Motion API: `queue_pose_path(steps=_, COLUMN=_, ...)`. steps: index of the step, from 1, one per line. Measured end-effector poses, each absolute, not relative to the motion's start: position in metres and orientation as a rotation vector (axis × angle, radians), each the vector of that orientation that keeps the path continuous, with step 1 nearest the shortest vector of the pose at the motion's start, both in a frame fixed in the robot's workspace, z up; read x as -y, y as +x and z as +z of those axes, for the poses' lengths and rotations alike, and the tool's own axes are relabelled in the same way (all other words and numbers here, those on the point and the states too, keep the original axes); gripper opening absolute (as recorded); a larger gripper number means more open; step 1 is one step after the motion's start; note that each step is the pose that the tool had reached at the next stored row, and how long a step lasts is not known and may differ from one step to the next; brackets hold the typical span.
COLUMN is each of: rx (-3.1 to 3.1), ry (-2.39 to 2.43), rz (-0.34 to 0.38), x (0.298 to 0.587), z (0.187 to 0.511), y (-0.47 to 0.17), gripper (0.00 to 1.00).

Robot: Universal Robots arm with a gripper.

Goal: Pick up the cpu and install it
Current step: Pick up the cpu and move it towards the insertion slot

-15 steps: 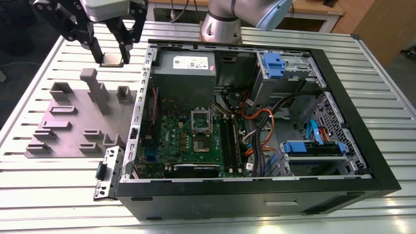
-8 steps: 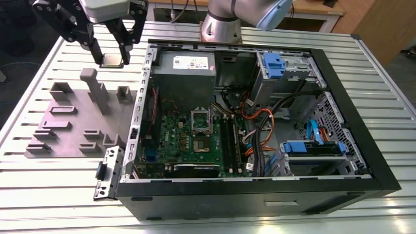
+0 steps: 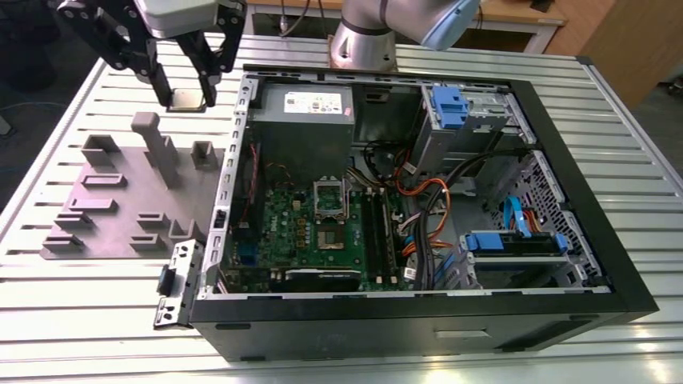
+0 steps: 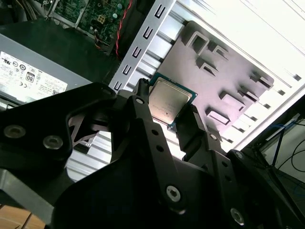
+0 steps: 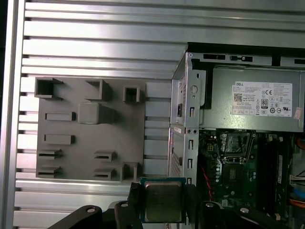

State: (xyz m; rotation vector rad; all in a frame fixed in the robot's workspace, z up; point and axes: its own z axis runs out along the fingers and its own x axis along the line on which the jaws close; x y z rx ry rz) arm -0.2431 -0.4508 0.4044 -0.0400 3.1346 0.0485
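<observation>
The cpu is a small square chip with a silvery top, held in the air above the grey fixture plate, at the exterior view's upper left. My gripper is shut on it, one black finger on each side. Both wrist views show the cpu clamped between the fingers. The open computer case lies to the exterior view's right, with the green motherboard and its silver socket frame on the floor of the case. The socket also shows in the first wrist view.
The grey fixture plate carries several raised holders and a tall post. A grey power supply box sits at the case's far end, beside drive bays with blue clips and bundled cables. The slatted metal table surrounds everything.
</observation>
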Motion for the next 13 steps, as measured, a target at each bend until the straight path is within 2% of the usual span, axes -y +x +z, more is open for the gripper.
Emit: queue_pose_path(steps=13, rx=-3.135, ry=-0.040, rz=0.048, x=0.4509, z=0.4039, y=-0.2332, gripper=0.47)
